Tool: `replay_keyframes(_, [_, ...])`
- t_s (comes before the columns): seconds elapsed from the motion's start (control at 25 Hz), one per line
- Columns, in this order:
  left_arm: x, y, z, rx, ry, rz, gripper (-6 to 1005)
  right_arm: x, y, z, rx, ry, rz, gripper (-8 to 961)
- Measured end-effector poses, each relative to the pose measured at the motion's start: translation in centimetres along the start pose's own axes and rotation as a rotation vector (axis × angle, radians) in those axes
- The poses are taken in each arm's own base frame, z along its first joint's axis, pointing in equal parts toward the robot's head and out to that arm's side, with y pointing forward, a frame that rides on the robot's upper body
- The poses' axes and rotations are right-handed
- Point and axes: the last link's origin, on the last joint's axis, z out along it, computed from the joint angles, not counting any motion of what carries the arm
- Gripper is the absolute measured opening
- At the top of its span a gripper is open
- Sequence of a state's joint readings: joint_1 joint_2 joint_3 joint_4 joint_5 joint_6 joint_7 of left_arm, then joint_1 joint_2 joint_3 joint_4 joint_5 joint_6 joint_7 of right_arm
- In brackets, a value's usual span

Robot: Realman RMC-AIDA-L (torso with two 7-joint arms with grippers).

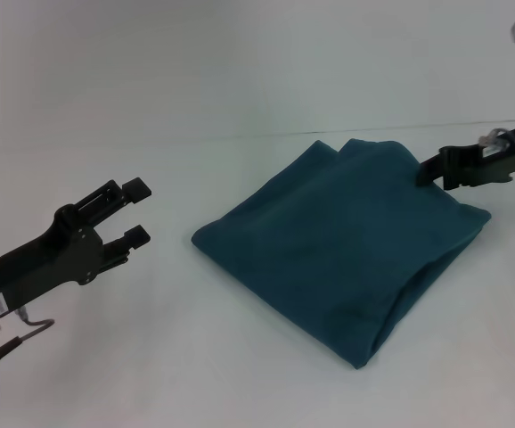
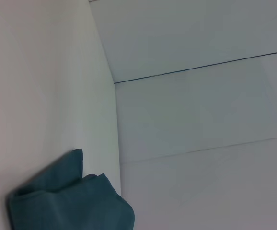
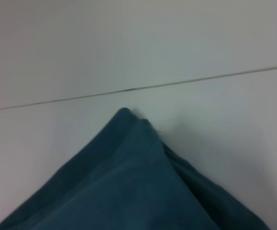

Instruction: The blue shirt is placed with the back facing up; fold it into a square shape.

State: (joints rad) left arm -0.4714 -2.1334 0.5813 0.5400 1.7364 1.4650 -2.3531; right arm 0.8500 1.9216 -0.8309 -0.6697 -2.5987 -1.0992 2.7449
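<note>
Head view: no lettering or labels reading anywhere; blue shirt point(image 1: 347, 245) is showing only plain teal cloth, folded into a rough four-sided stack lying cornerwise on the white table point(image 1: 240, 89), right of centre. Folded layers are showing along its near right edge and at the far corner.

Left gripper point(image 1: 137, 211) is hovering over bare table well left of the shirt, fingers spread, nothing between them. Its arm is running off the frame's lower left with a cable trailing.

Right gripper point(image 1: 429, 169) is sitting at the shirt's far right edge, tips touching or just over the cloth. Can't tell whether its fingers are spread, closed or pinching fabric: they're reading as one dark shape against the shirt. Rest of that arm is cut off at the right edge.

Left wrist view is catching only one bunched corner of the shirt point(image 2: 66, 203), the rest cropped. Right wrist view is looking along the shirt point(image 3: 129, 187) to a pointed corner; no fingers in either wrist view.

Table is plain matte white, a thin dark seam line point(image 1: 195, 136) crossing it behind the shirt. Nothing of the room beyond it is making out.
</note>
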Motion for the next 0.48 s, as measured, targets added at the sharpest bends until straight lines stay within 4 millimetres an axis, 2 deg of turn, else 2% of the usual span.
replay_keyframes(0.24, [-0.2,-0.3,-0.4,0.005,0.006,-0.009,920,-0.7,0.2,-4.1,-0.101,0.011,0.006,484])
replay_keyframes(0.36, [-0.3,-0.4,-0.6,0.007,0.008,-0.011,920,0.5,0.5,-4.3,-0.176,0.066,0.017,484])
replay_keyframes(0.48, [-0.2,-0.4,-0.5,0.009,0.009,-0.010,920,2.2,1.2,-3.3,-0.269,0.134,0.032,484])
